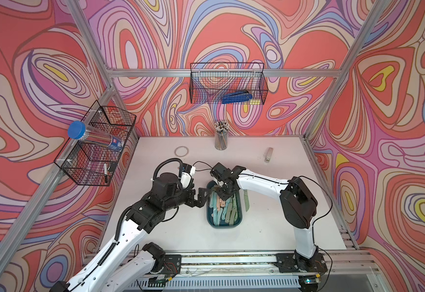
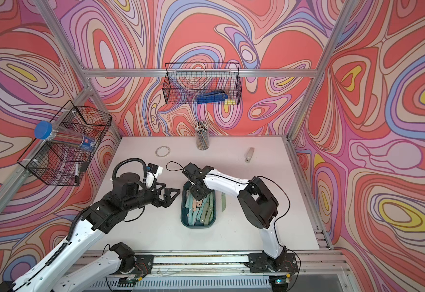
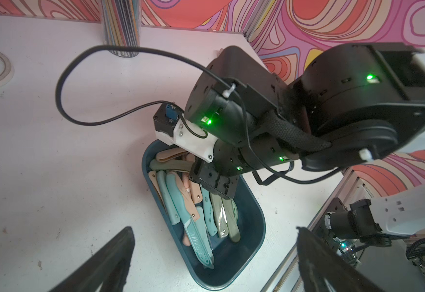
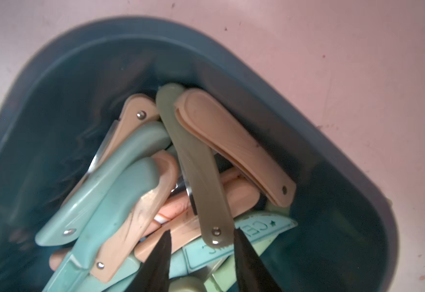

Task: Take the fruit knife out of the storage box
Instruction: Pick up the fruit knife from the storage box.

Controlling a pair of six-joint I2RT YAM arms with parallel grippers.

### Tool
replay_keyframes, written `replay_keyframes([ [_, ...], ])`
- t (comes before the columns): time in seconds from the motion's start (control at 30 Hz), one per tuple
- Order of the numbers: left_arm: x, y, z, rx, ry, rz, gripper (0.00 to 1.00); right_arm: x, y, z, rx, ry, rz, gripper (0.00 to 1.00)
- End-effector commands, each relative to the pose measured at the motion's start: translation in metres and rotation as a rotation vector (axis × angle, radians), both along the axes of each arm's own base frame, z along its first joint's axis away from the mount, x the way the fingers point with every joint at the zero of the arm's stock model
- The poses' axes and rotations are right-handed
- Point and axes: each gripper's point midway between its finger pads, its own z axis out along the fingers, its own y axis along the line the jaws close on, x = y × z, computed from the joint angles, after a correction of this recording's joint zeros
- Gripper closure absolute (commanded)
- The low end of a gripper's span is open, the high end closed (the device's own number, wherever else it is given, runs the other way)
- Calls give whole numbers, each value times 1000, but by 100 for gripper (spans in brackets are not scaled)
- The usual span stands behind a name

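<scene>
In storage box (image 4: 42,113), right gripper (image 4: 202,242) partly open, astride rivet end of olive fruit knife (image 4: 196,172) topping the pile; nothing clamped yet. Advice: centre, close across handle's width, lift straight up clear of box wall. Beside box, left gripper (image 2: 171,198) wide open, empty.

We count two grippers: the left gripper (image 2: 170,196) and the right gripper (image 4: 201,231). Under the right jaws sits one storage box (image 4: 54,83), holding at least nine fruit knives (image 4: 120,189); the pile hides the exact number. One loose knife (image 1: 246,201) lies just beside the right jaws, across the box from the left jaws. Well beyond both jaws we count two wire baskets, a side basket (image 1: 97,144) and a back basket (image 1: 227,83), one pencil cup (image 1: 221,140) and one tape ring (image 3: 7,66).
</scene>
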Motion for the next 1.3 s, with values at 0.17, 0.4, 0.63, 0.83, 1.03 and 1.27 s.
replay_keyframes([
  [0.17, 1, -1, -5, 15, 2, -5, 0, 5, 4, -21, -52, 4, 25, 58],
  [0.4, 1, -1, -4, 14, 0, -4, 0, 5, 2, -24, -65, 8, 25, 71],
  [0.63, 1, -1, -5, 12, 2, -6, 0, 4, 1, -19, -58, 5, 17, 81],
  [0.83, 1, -1, -5, 11, 0, -4, 0, -2, 1, -8, -26, 14, 7, 83],
  [1.03, 2, 1, -6, 16, 4, 7, 0, -18, -5, 5, 16, 48, -3, 84],
  [1.27, 4, 1, -8, 24, 13, 16, 0, -29, -12, 20, 58, 43, -29, 84],
])
